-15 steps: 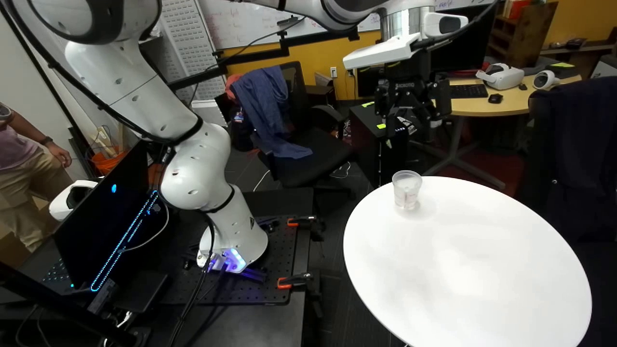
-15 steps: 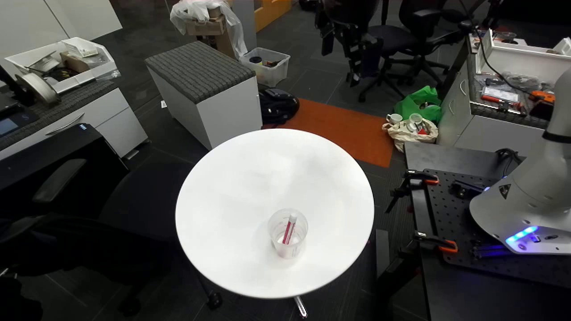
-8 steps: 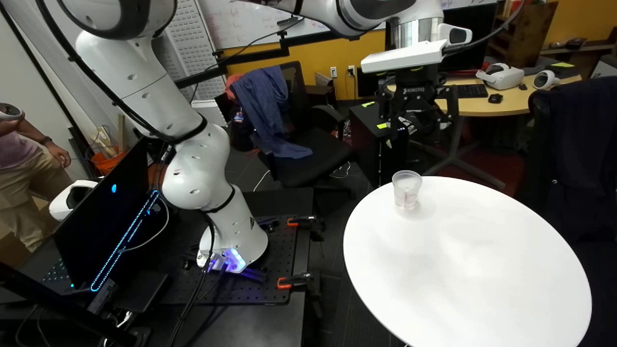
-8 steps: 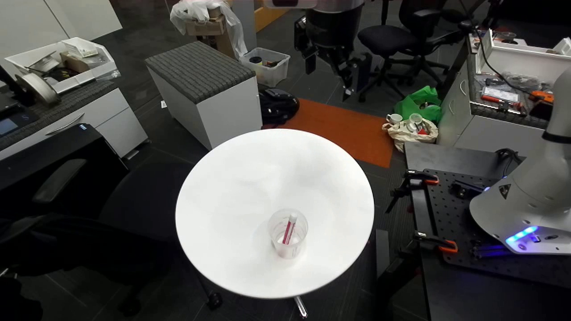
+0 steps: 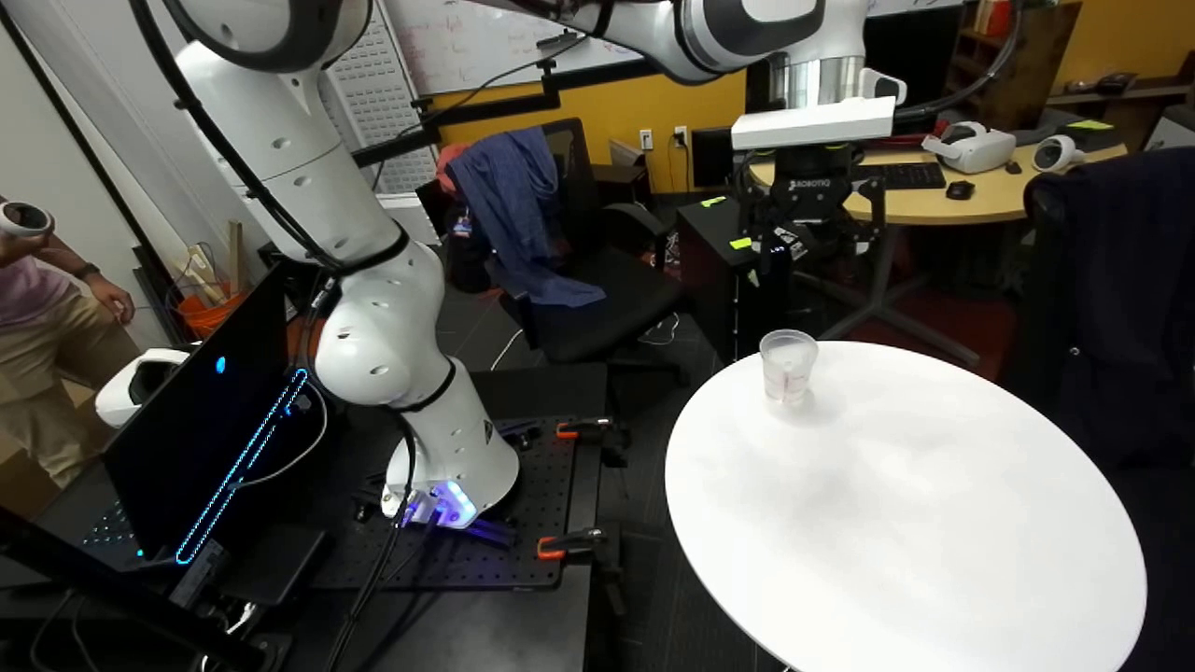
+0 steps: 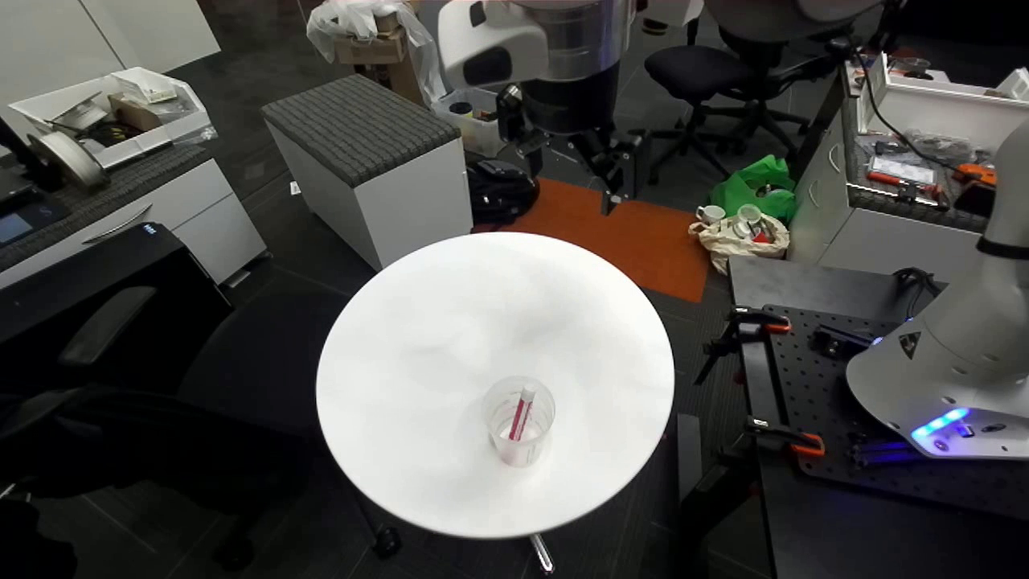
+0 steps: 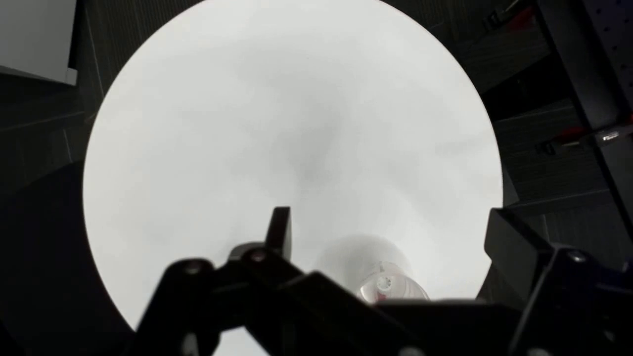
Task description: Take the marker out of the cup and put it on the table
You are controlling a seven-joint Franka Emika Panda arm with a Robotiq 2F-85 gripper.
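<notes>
Left to right in an exterior view, there are one pale spool (image 6: 71, 161), one round white table (image 6: 418, 338), one clear cup (image 6: 498, 433) upright on it, one marker (image 6: 522, 415) inside the cup, one green bag (image 6: 742, 185), two orange-tipped clamps (image 6: 760, 319) and, at the far right, the base of one robot arm (image 6: 944, 362). The marker is red with a whitish upper end and stands tilted, that end towards the right of the view.

The wrist view shows two fingers (image 7: 509, 242), one left and one right of centre. They are released, well apart, hanging higher than the cup and clear of it. Here the dark linkage (image 7: 321, 306) hides part of the cup; of the marker, a pale round end and a patch of red show.

An exterior view shows things that the wrist view does not, again from the left: one person (image 5: 47, 294), cut off by the frame, one laptop (image 5: 201, 439), one chair (image 5: 607, 322) draped with one blue cloth (image 5: 513, 205), then one tan desk (image 5: 1008, 194) bearing one keyboard (image 5: 901, 175) and one mouse (image 5: 960, 190). There the cup's wall bears a faint reddish streak; whether that is the marker or printing, I cannot tell.
</notes>
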